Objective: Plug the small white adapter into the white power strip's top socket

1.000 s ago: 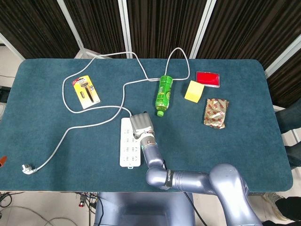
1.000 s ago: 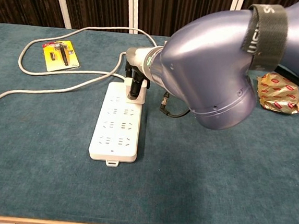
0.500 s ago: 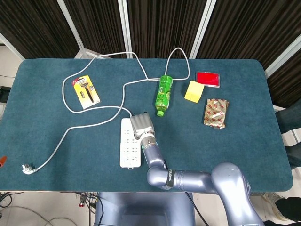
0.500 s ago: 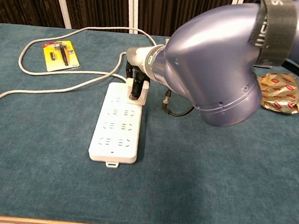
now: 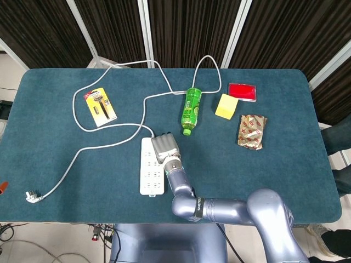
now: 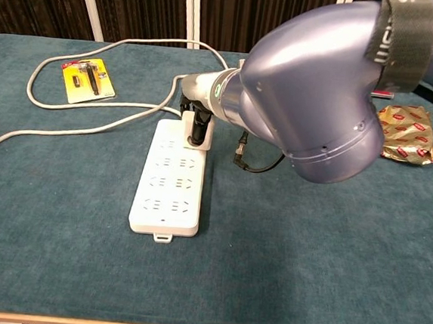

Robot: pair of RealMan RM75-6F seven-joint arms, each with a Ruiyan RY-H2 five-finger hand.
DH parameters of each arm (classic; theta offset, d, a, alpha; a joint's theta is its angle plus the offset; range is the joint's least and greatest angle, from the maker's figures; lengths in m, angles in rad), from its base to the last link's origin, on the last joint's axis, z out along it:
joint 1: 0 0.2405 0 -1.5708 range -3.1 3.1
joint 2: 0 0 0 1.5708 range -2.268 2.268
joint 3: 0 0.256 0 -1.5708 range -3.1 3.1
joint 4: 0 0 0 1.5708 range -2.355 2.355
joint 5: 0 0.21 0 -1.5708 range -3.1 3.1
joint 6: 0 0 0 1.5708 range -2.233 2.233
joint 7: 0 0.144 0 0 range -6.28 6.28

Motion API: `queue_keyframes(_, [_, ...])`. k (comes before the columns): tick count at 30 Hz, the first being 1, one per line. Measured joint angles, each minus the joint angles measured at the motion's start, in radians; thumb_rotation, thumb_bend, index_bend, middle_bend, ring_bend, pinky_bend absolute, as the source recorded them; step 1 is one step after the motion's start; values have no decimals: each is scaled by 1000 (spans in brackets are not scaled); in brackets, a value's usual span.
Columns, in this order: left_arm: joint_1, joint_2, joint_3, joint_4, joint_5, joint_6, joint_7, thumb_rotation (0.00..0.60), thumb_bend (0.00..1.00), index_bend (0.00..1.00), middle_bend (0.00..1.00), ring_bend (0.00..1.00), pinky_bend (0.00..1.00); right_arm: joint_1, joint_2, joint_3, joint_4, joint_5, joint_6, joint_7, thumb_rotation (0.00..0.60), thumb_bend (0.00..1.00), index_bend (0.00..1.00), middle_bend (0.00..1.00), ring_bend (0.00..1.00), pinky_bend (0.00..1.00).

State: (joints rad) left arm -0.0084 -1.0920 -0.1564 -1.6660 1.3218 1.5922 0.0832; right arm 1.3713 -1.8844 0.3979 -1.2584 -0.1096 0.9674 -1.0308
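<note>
Gripping: right hand (image 6: pixel 198 115) holds one adapter (image 6: pixel 204 134) at the strip's top socket
Strips: one (image 5: pixel 151 172)
Bottles: one (image 5: pixel 191 110)
Left hand: unseen

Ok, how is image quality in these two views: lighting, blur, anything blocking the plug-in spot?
Head view: even, soft lighting, sharp across the table, no glare; the right hand covers the top of the power strip. Chest view: the close right arm fills the upper right, with a bright sheen on its shell; the adapter is small, half hidden by dark fingers.
</note>
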Motion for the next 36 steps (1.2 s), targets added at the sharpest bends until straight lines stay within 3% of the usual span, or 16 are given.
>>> queue_keyframes(4, [1, 0, 0, -1, 1, 1, 0, 600, 100, 183, 0, 0, 0, 7, 10, -8, -11, 30, -6, -31, 600, 481, 202, 217, 180, 193])
queue_keyframes(13, [0, 0, 0, 0, -1, 0, 2, 600, 100, 183, 0, 0, 0, 28, 28, -14, -30, 73, 2, -74, 600, 261, 3, 108, 84, 134])
queue_keyframes(22, [-2, -1, 0, 2, -1, -2, 4, 600, 100, 184, 0, 0, 0, 30, 88, 0, -107, 114, 4, -88, 600, 226, 0, 67, 55, 111])
queue_keyframes(29, [-1, -2, 2, -1, 2, -1, 7, 600, 100, 185, 0, 0, 0, -17, 197, 20, -259, 61, 31, -18, 600, 226, 0, 67, 57, 112])
queue_keyframes(32, [2, -1, 2, -4, 5, 7, 2, 600, 100, 186, 0, 0, 0, -48, 263, 22, -340, 42, 45, 10, 600, 227, 0, 71, 98, 113])
queue_keyframes(36, [6, 2, 3, -7, 8, 11, -5, 600, 100, 186, 0, 0, 0, -95, 361, 18, -448, 10, 55, 55, 600, 226, 14, 148, 204, 138])
